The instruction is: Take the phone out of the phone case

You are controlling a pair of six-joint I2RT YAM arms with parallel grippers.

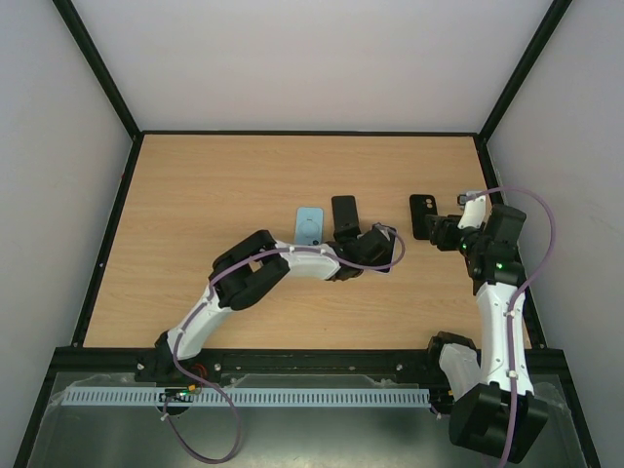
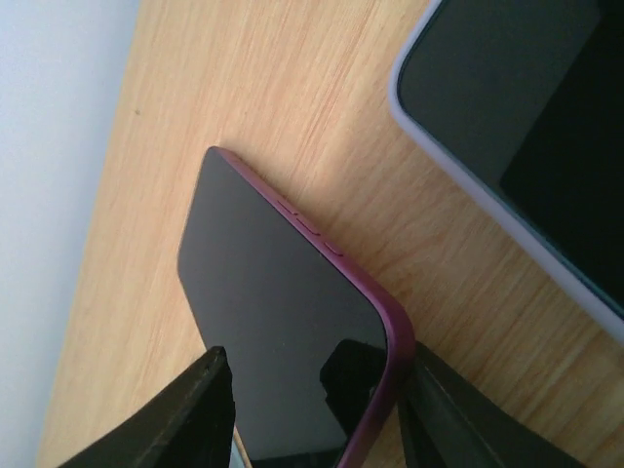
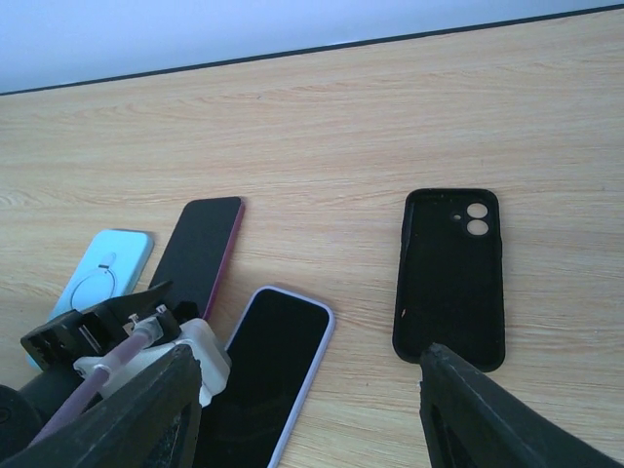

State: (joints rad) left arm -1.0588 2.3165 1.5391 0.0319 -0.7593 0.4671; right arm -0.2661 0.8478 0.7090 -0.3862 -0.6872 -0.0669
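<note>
Left gripper (image 2: 314, 395) straddles the near end of the maroon-rimmed phone (image 2: 278, 302), which lies flat, screen up, mid-table. One finger (image 2: 200, 414) sits at its left edge and the other just off the right rim. Can't tell whether it is clamped or only bracketing. Just beside it lies the lilac-cased phone (image 3: 271, 363), also screen up, clearly in its case. The maroon rim could be a thin case or a bare frame (too close to call). Judged handling: phones are rigid, glass-fronted, slick and moderately heavy, while cases are soft and flexy. Pinch the phone across its long edges, peel a case corner, keep off the glass, and don't lever hard. The left arm is stretched low across the table (image 1: 195, 205), wrist angled down, fingers pointing away from the base. The right gripper (image 3: 310, 375) is spread wide and holds nothing, hovering well above the table with the near end of the empty black case (image 3: 450, 278) by its right finger. The right forearm is upright, wrist bent toward centre. A light blue case (image 1: 310, 226) lies back-up beside the maroon phone.
</note>
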